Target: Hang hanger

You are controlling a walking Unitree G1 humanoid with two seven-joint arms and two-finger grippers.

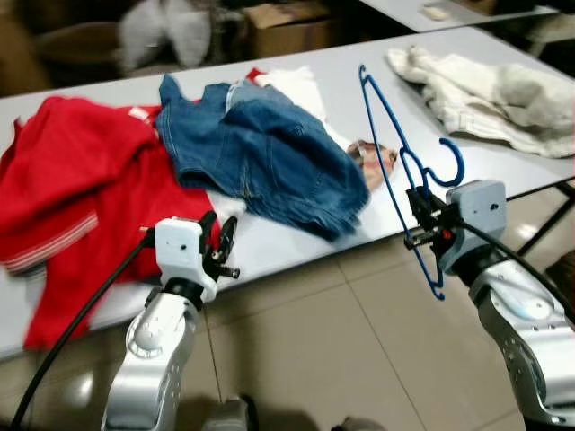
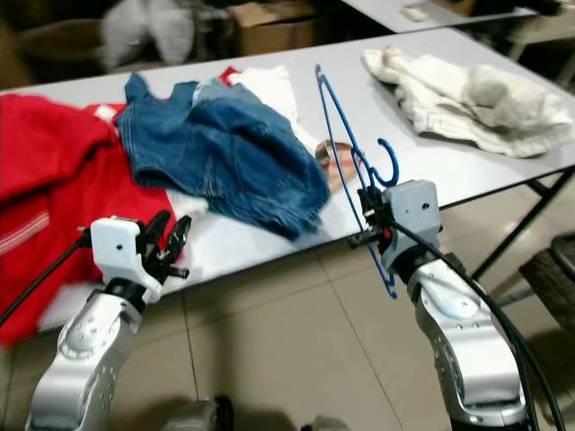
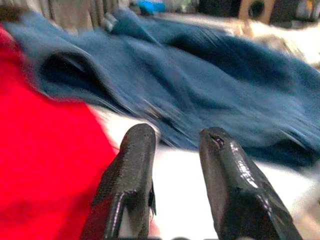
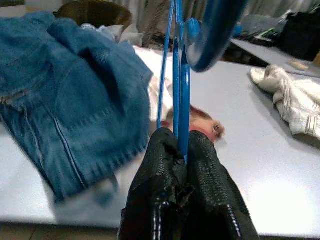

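Long grey table (image 1: 341,108) ahead of both grippers, strewn with clothes: red garment (image 1: 72,180), denim jeans (image 1: 260,148), cream garment (image 1: 485,94). Thin blue wire hanger (image 1: 386,148), hook curled up, pinched upright in right gripper (image 1: 424,224) over table edge. Left gripper (image 1: 220,247) slightly parted, empty, near red garment.

A red garment (image 1: 72,180), blue jeans (image 1: 269,153) and cream clothing (image 1: 485,94) lie on the grey table (image 1: 359,67).

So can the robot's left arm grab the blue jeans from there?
Probably yes: the left gripper is open at the table's edge, the denim garment lies just beyond, nothing between.
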